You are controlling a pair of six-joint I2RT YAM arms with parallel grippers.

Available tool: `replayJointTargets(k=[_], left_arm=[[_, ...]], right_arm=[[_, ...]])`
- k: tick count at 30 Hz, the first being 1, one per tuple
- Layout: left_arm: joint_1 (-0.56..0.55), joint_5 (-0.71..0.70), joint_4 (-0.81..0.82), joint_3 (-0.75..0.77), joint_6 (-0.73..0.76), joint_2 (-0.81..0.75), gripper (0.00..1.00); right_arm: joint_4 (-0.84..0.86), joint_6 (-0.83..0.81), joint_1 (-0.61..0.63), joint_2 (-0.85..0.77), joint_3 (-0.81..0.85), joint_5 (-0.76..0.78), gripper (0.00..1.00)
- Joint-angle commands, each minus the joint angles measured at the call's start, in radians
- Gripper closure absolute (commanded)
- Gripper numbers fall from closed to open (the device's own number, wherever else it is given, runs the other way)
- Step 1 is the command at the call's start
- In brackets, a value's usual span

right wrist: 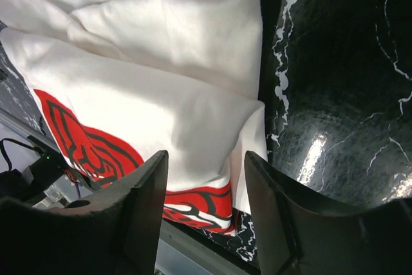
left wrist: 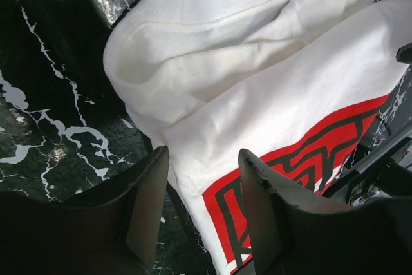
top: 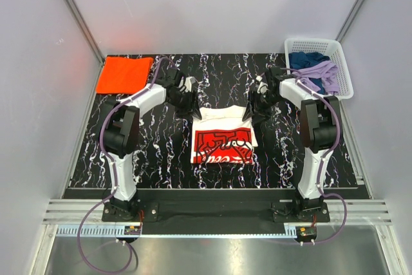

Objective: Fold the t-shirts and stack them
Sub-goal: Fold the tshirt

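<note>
Here, I hold both arms over the far edge of the white t-shirt (top: 225, 134), which lies folded into a rough square at the middle of the surface (top: 161, 159), red print up. The left end effector (left wrist: 203, 159) hovers at the shirt's far left corner and the right end effector (right wrist: 206, 159) at its far right corner. Each has its fingers apart with nothing pinched, and cloth shows in the gap below. The orange t-shirt (top: 123, 74) sits folded well off to the far left of the white one, so the two are not yet stacked. A white basket (top: 335, 49) of other clothes stands well off to the shirt's far right. The risk, as I judge it: that far edge is several loose layers, bunched on the left, so a closing pinch may catch only the top ply and peel the fold open. Uneven lifts from the two corners would skew the square, and a drag across the surface could undo it before stacking.
</note>
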Motion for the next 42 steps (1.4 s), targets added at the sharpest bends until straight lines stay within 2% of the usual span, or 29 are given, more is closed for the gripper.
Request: replayJointTargets(k=[1, 8, 11, 14, 15, 18, 19, 22, 26, 34, 37, 41, 42], left_arm=[[0.003, -0.045, 0.013, 0.003, -0.009, -0.013, 0.48], [0.001, -0.094, -0.002, -0.033, -0.023, -0.046, 0.45], [0.0, -0.11, -0.011, -0.029, -0.029, -0.032, 0.45], [-0.002, -0.056, 0.007, -0.017, -0.035, -0.009, 0.48], [-0.004, -0.025, 0.01, -0.009, -0.032, -0.003, 0.59], [-0.004, -0.005, 0.036, -0.02, -0.042, -0.012, 0.76], [-0.002, -0.013, 0.042, -0.026, -0.046, -0.035, 0.88], [-0.002, -0.03, 0.065, -0.061, -0.056, -0.076, 1.0], [-0.002, -0.031, 0.073, -0.083, -0.067, -0.136, 1.0], [-0.002, -0.114, 0.042, -0.078, -0.098, -0.286, 1.0], [0.0, -0.117, 0.035, -0.009, -0.101, -0.255, 1.0], [0.021, -0.099, -0.004, 0.135, -0.092, -0.124, 1.0], [0.027, -0.102, -0.004, 0.181, -0.087, -0.089, 1.0]], right_arm=[[0.033, -0.013, 0.002, 0.014, 0.042, 0.011, 0.43], [0.042, -0.013, 0.005, 0.021, 0.033, 0.022, 0.44], [0.036, -0.014, 0.005, 0.032, 0.049, 0.017, 0.51], [0.037, -0.01, 0.01, 0.029, 0.051, -0.004, 0.58], [0.037, -0.008, 0.015, 0.023, 0.05, -0.007, 0.63], [0.036, 0.0, 0.027, 0.005, 0.045, -0.027, 0.74], [0.037, 0.003, 0.028, -0.003, 0.042, -0.03, 0.82], [0.022, 0.018, 0.034, -0.042, 0.036, -0.036, 0.96], [0.017, 0.046, 0.035, -0.115, 0.019, -0.032, 1.0], [-0.039, 0.078, 0.036, -0.192, 0.036, -0.016, 1.0], [-0.036, 0.081, 0.033, -0.172, 0.095, -0.016, 1.0], [-0.032, 0.066, 0.025, -0.063, 0.21, 0.001, 1.0], [-0.027, 0.064, 0.022, 0.007, 0.241, -0.002, 1.0]])
